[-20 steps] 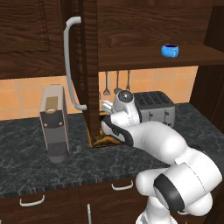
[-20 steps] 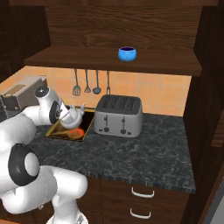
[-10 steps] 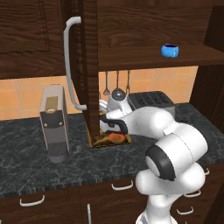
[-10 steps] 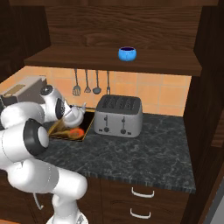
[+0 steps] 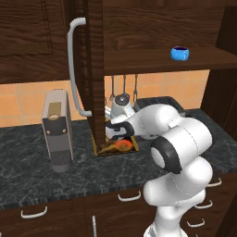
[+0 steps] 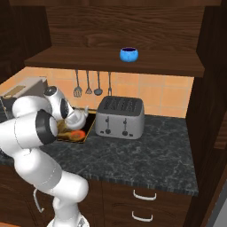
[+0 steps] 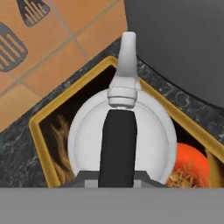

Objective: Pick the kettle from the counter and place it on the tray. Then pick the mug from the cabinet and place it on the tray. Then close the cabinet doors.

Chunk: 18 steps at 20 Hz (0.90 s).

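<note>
In the hand view the white kettle (image 7: 118, 131) lies inside the gold rim of the tray (image 7: 41, 127), its spout pointing at the tiled wall. My gripper (image 7: 117, 178) is shut on the kettle's dark arched handle. Whether the kettle rests on the tray's face or hangs just above it I cannot tell. From the left base view the kettle (image 5: 116, 111) and gripper (image 5: 114, 130) sit over the tray (image 5: 121, 149), right beside the open cabinet door (image 5: 95, 69). The blue mug (image 5: 179, 53) stands on the cabinet shelf (image 5: 157, 62); the right base view shows the same mug (image 6: 129, 54).
A boxy silver toaster (image 6: 120, 117) stands on the dark counter (image 6: 146, 153) just right of the tray. A tall grey appliance (image 5: 58, 132) stands to the left. Utensils (image 6: 88, 84) hang on the tiled wall. The door's bar handle (image 5: 72, 69) juts to the left.
The kettle has stayed over the tray in my grip. My arm's elbow and upper links have swung up and folded closer to the hand.
</note>
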Available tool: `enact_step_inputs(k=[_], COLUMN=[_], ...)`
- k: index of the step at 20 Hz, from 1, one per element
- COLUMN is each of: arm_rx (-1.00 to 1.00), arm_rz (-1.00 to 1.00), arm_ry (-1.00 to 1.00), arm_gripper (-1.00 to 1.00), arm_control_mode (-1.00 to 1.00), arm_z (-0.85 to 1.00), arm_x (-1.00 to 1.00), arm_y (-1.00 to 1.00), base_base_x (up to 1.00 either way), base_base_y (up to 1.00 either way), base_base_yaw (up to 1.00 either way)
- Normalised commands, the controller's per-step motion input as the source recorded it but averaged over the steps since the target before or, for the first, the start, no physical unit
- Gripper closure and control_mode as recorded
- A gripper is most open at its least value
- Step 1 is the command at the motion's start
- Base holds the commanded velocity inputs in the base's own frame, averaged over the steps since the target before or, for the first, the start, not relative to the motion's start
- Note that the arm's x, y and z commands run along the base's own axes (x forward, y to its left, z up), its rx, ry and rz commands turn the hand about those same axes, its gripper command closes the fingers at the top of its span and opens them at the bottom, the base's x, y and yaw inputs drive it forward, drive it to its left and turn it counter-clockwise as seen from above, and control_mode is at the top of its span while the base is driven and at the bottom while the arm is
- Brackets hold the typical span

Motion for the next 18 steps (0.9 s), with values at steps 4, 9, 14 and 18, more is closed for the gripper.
enact_step_inputs(k=[4, 9, 14, 18], arm_rx=[0.0, -0.01, -0.06, -0.07], arm_rz=[0.08, 0.11, 0.09, 0.13], arm_ry=[0.0, 0.04, 0.01, -0.05], arm_gripper=[1.0, -1.0, -1.0, -1.0], arm_control_mode=[-1.0, -1.0, -1.0, -1.0], arm_z=[-0.19, -0.21, -0.1, 0.05], arm_x=[0.33, 0.11, 0.0, 0.01], arm_y=[0.0, -0.02, -0.03, -0.03], base_base_x=[0.0, 0.0, 0.0, 0.0], base_base_y=[0.0, 0.0, 0.0, 0.0], base_base_yaw=[0.0, 0.0, 0.0, 0.0])
